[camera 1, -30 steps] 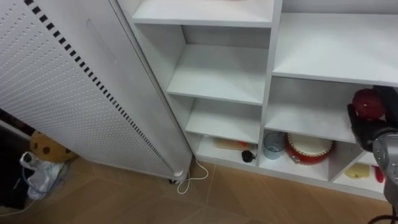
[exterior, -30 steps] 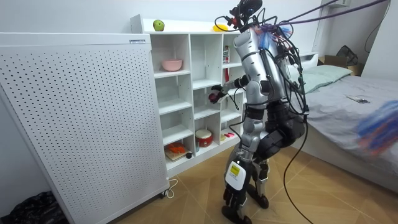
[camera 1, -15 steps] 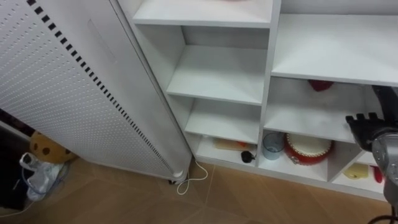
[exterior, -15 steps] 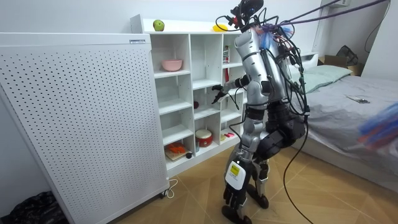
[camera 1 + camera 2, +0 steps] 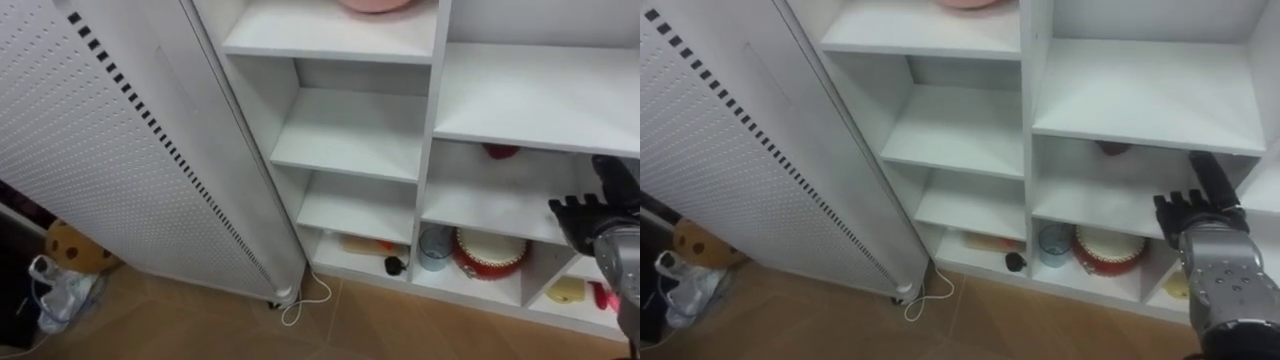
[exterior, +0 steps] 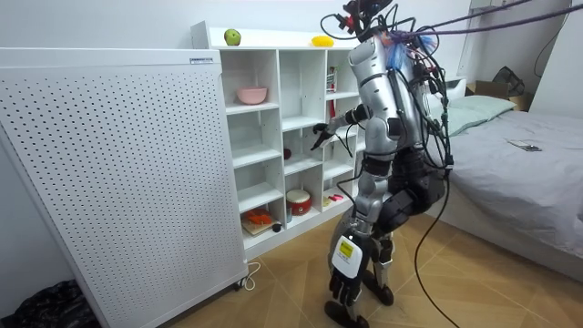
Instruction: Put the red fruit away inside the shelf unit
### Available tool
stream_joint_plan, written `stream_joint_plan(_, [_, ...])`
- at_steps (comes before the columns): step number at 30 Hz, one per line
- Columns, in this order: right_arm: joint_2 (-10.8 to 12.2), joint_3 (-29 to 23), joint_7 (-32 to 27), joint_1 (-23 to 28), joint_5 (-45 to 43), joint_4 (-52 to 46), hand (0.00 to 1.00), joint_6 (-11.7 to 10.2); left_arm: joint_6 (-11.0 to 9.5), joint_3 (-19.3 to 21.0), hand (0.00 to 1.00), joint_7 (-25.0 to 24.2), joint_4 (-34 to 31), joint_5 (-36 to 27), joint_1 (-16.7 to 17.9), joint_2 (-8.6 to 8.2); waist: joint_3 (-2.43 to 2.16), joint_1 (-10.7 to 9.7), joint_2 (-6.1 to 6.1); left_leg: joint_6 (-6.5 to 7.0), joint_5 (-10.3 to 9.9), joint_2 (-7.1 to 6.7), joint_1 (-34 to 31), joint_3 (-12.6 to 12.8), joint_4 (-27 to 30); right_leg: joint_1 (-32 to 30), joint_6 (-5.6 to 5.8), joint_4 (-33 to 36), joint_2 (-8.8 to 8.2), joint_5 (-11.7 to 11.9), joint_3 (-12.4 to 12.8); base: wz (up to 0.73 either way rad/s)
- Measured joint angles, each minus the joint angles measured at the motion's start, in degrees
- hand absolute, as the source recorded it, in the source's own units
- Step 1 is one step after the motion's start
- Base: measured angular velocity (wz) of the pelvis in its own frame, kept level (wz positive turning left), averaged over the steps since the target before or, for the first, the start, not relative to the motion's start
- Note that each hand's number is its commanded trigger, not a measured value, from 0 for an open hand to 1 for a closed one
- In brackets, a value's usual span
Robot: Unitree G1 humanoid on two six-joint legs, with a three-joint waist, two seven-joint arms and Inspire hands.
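Our right hand (image 5: 585, 215): fingers spread apart, empty, before the closet's (image 5: 432, 120) middle shelf.
Red fruit (image 5: 500, 151): at that shelf's back, apart from our hand.

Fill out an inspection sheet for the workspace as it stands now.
Surface: white shelf unit, with several of its compartments bare.
Job's things: red fruit at the back of a middle-column compartment; green fruit and yellow fruit on top of the unit.
Clutter: pink bowl on an upper shelf; blue cup and red-and-white round container in a bottom compartment.
Robot hands: right robot hand open, fingers straight, holding nothing, in front of the red fruit's compartment.
Cables: white cord looped on the floor.
Surroundings: perforated white panel left of the unit; bed behind the robot.
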Motion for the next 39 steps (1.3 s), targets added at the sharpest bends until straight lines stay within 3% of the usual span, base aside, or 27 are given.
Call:
stream_joint_plan(4, [0.0, 0.3, 6.2, 4.0, 0.1, 5.0, 0.00, 1.6, 0.0, 0.5, 0.00, -1.8, 0.8, 0.2, 0.3, 1.87, 0.07, 0.2, 0.00, -0.30, -0.2, 0.52, 4.7, -0.4, -2.8, 5.5, 0.71, -3.8, 1.43, 0.4, -0.4, 0.03])
stream_joint_plan(12, [0.0, 2.5, 18.7, 14.2, -2.6, 16.4, 0.00, 4.3, -0.5, 5.0, 0.00, -5.4, 5.4, 0.2, -0.6, 3.34, 0.33, -0.2, -0.27, -0.91, 0.2, 0.42, 16.0, -0.7, -9.9, 17.7, 1.57, -11.9, 2.55, 1.2, -2.5, -0.01])
stream_joint_plan(14, [0.2, 2.5, 19.8, 17.5, -3.9, 17.4, 0.00, 4.8, -0.8, 6.6, 0.00, -5.5, 5.9, 0.2, -0.6, 3.53, 0.41, -0.7, -0.55, -1.10, 0.3, 0.32, 18.8, -0.7, -12.1, 20.5, 1.84, -14.1, 2.86, 1.4, -2.8, 0.07])
stream_joint_plan(16, [0.4, 2.4, 21.4, 21.2, -8.3, 17.8, 0.00, 5.0, -1.2, 8.1, 0.00, -5.7, 6.7, 1.9, -0.4, 3.48, 0.35, -3.4, -0.60, -1.29, 1.3, -0.20, 21.9, -1.8, -15.0, 24.5, 2.31, -17.8, 3.09, 1.9, -4.3, 0.20])
stream_joint_plan(17, [0.5, 2.4, 21.5, 22.1, -9.5, 17.8, 0.00, 5.0, -1.2, 8.2, 0.00, -5.7, 6.8, 2.8, -0.3, 3.46, 0.30, -3.8, -0.76, -1.35, 1.4, -0.31, 22.9, -1.6, -15.9, 25.3, 2.49, -18.6, 3.30, 2.0, -4.3, 0.09])
stream_joint_plan(20, [2.0, 2.6, 23.2, 26.6, -13.3, 17.6, 0.00, 4.6, -1.4, 10.3, 0.00, -6.0, 7.0, 4.6, -0.2, 3.29, -0.18, -6.4, -1.51, -1.65, 1.6, -0.27, 27.3, -1.8, -19.5, 30.4, 3.11, -23.1, 4.66, 2.8, -4.4, 0.00])
stream_joint_plan(22, [5.3, 4.3, 24.1, 32.2, -19.5, 17.1, 0.00, 4.4, -2.0, 12.0, 0.00, -4.9, 6.9, 4.6, -0.2, 3.14, -1.29, -7.1, -3.22, -1.92, 1.7, -0.35, 31.2, -1.3, -22.2, 34.0, 3.30, -25.6, 5.07, 2.9, -4.7, -0.06])
stream_joint_plan(25, [8.5, 7.1, 25.1, 37.5, -25.5, 17.2, 0.00, 5.7, -3.6, 12.5, 0.00, -3.8, 6.9, 4.4, -0.6, 2.31, -1.75, -8.2, -4.35, -1.95, 1.7, -0.53, 36.4, -0.9, -24.6, 38.9, 3.75, -28.6, 5.62, 3.2, -4.1, -0.14])
stream_joint_plan(27, [9.2, 7.1, 25.9, 39.8, -27.8, 16.8, 0.00, 6.0, -4.4, 12.9, 0.00, -3.7, 7.3, 4.4, -1.4, 1.74, -1.79, -8.7, -4.44, -1.96, 1.7, -0.67, 39.0, -1.0, -26.0, 41.8, 4.16, -30.5, 5.92, 3.5, -4.2, -0.11])
stream_joint_plan(30, [9.6, 7.0, 26.6, 42.4, -35.6, 16.8, 0.00, 5.9, -6.2, 16.9, 0.00, -3.7, 7.3, 4.5, -0.9, 1.01, -1.93, -9.4, -4.87, -1.98, 1.7, -0.53, 43.1, 0.6, -27.8, 45.7, 4.37, -32.8, 6.48, 4.1, -3.7, -0.14])
stream_joint_plan(34, [10.4, 9.0, 27.5, 46.5, -45.7, 15.0, 0.00, 5.1, -6.5, 19.4, 0.00, -3.6, 7.3, 5.0, -0.4, 0.38, -1.95, -9.9, -4.96, -2.86, 1.1, -0.39, 45.9, 0.9, -28.2, 48.6, 4.41, -33.8, 6.91, 4.1, -3.4, -0.08])
stream_joint_plan(39, [14.7, 9.3, 28.5, 51.1, -59.2, 15.7, 0.00, 5.5, -6.8, 23.6, 0.00, -2.8, 8.5, 5.1, 1.0, 0.03, -2.13, -9.8, -4.55, -3.59, -0.1, 0.66, 47.9, 1.4, -28.5, 50.2, 3.98, -34.5, 8.25, 4.4, -2.5, -0.11])
